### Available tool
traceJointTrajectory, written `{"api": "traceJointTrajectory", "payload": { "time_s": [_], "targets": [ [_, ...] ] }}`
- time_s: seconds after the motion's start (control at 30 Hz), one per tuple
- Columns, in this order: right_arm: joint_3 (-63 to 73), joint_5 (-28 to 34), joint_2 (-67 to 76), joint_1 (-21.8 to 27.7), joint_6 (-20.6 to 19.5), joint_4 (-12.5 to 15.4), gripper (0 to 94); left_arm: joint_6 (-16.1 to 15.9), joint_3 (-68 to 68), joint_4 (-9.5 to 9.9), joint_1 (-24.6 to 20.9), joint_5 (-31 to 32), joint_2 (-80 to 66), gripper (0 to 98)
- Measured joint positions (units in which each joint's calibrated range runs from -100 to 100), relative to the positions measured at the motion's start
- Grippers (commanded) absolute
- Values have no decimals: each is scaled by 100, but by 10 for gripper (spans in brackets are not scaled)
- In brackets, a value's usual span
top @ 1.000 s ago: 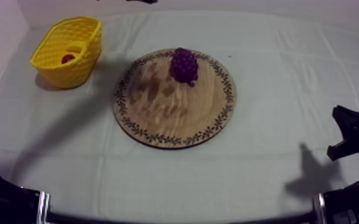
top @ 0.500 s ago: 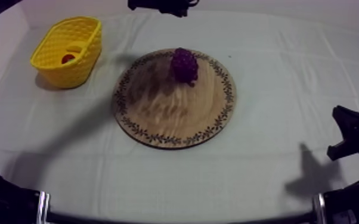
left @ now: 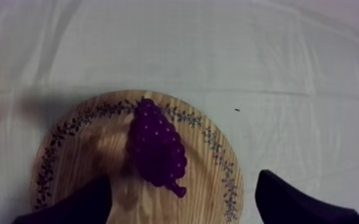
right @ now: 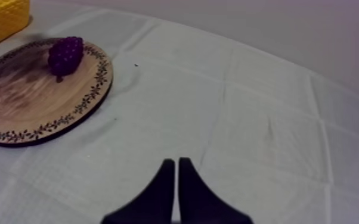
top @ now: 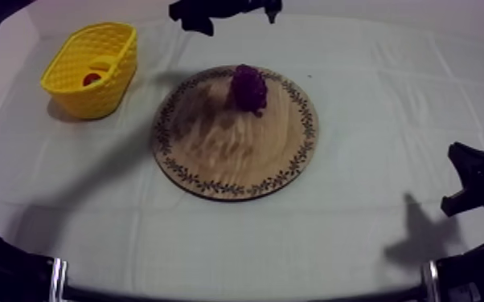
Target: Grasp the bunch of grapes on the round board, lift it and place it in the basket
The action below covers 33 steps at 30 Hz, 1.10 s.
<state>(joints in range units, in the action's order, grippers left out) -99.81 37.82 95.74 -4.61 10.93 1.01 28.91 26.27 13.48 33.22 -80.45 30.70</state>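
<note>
The purple bunch of grapes [top: 248, 87] lies on the far part of the round wooden board [top: 213, 153]. My left gripper [top: 229, 11] hangs over the table's far edge, behind the board, with its fingers spread wide and nothing between them. In the left wrist view the grapes [left: 156, 146] lie on the board [left: 68, 155], ahead of my open left gripper [left: 185, 179] and apart from both black fingers [left: 77, 205]. The yellow basket [top: 92, 68] stands at the far left. My right gripper [right: 176, 170] is shut into a narrow wedge over bare cloth, far from the grapes [right: 65, 55].
A small red fruit [top: 91, 79] lies inside the basket. My right arm [top: 470, 181] rests low at the right edge of the table. Open cloth stretches between the board and the basket, and all along the near side.
My left gripper has come in over the far edge of the table and spread its fingers wide. The grapes, board, basket and right arm have not moved.
</note>
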Motion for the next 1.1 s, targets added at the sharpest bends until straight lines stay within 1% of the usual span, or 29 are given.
{"api": "traceJointTrajectory", "payload": {
  "time_s": [0.27,0.6,0.9,1.1],
  "targets": [
    [0,0,0,0,4,0,4,53,-34,-96,-12,-68,217,968],
    [0,0,0,0,1,0,4,254,318,-182,-57,67,1136,966],
    [0,0,0,0,1,0,4,526,960,-106,-92,-15,2120,961],
    [0,0,0,0,4,0,4,591,1266,-59,-121,-125,2596,959]
  ]
}}
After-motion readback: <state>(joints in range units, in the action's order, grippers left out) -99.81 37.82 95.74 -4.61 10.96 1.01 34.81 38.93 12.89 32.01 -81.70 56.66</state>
